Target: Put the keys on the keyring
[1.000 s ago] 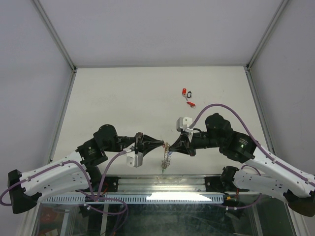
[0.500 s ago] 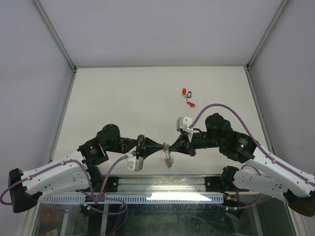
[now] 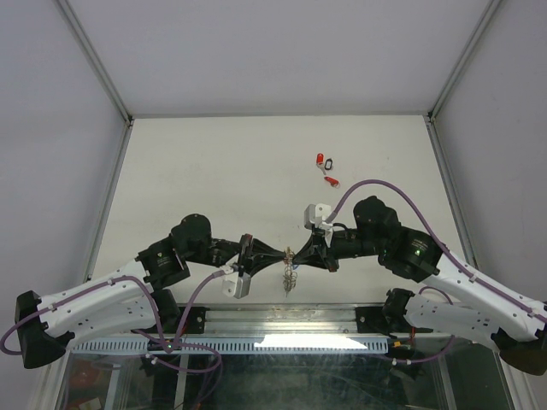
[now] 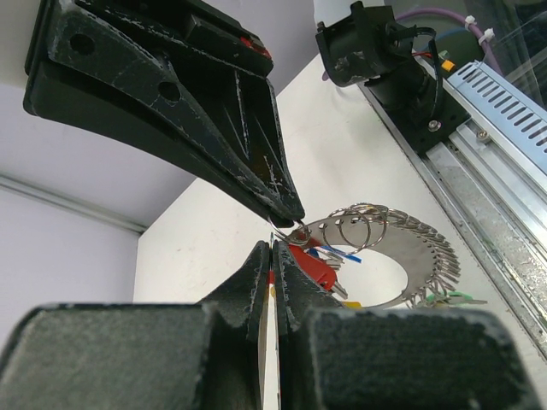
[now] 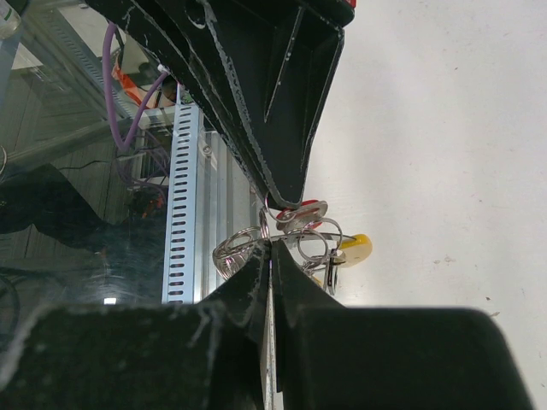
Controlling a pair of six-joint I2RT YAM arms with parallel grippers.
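Note:
My left gripper [image 3: 281, 254] and right gripper [image 3: 296, 253] meet tip to tip above the table's near edge. The keyring [image 3: 289, 273], a silvery chain-like loop with a yellow part, hangs below them. In the left wrist view the keyring [image 4: 410, 256] carries small rings and blue, green and red-tagged keys. The left gripper [image 4: 275, 246] is shut on a thin wire ring beside a red-tagged key [image 4: 313, 265]. The right gripper [image 5: 272, 245] is shut on the keyring's wire [image 5: 242, 243] next to its yellow piece [image 5: 355, 249]. Loose keys [image 3: 325, 160] with red tags lie far back.
One loose red-tagged key [image 3: 332, 180] lies just in front of the other. A metal rail [image 3: 282, 320] and slotted cable duct run along the table's near edge under the grippers. Frame posts [image 3: 102, 205] border both sides.
The left arm has lowered slightly, keeping its gripper tip against the right one. The hanging keyring has swung slightly beneath them. The right arm barely moved.

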